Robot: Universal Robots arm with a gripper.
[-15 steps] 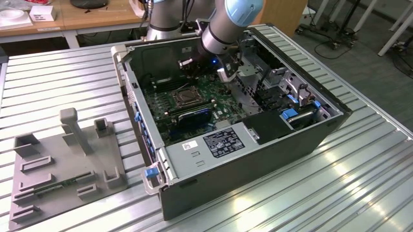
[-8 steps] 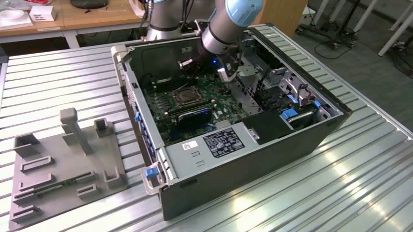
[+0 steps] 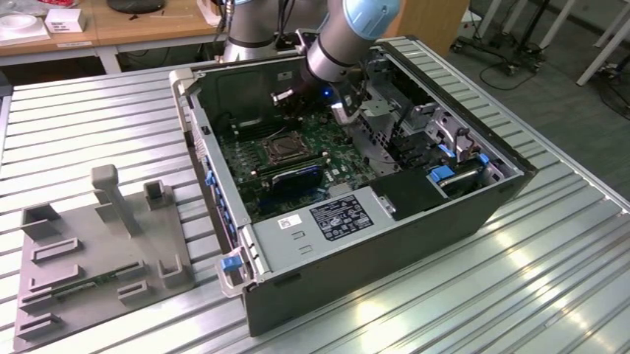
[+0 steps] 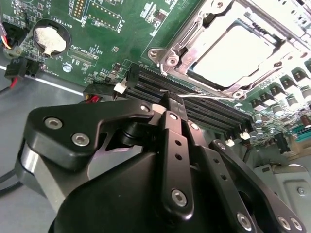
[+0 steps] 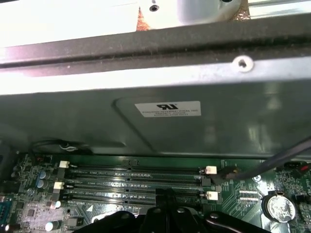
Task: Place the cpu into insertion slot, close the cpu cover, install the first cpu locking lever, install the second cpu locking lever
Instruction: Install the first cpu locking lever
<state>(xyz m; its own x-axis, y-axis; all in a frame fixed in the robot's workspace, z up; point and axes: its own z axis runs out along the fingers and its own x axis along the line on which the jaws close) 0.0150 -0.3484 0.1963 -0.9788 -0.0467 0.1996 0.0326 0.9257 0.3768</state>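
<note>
**Two steps look done: cpu seated, cover down, gripper at a lever**

The gripper (image 4: 172,103) sits low over the green motherboard (image 4: 121,29) with its fingers pressed together and nothing visibly between them. Its tips are right at the memory slots (image 4: 204,104), and the near end of a thin silver locking lever (image 4: 209,96) meets them there. My read is that the closed fingers act as a narrow pusher for that rod, not a grasp.

The cpu (image 4: 233,53) lies just beyond the fingertips, past the memory slots. It sits flat in the insertion slot (image 3: 265,151), and its bright metal top shows through the window of the cpu cover (image 4: 170,60). The cover frame lies flat around it, so the levers look like what's left.

Hidden or unclear:
- I can't tell whether the tips touch the lever or merely overlap it, or which of the two levers it is.
- The slot's pin field is covered by the cpu.
- The far side of the cover is cut off in the second wrist view, so I can't judge any latch there.
- In the exterior view, the arm (image 3: 340,51) leans into the open computer case (image 3: 394,258) and screens the board under it.
- In the first wrist view, a grey case wall (image 5: 204,131) stands behind the memory slots, with a coin cell battery (image 5: 278,206) near their ends.
</note>
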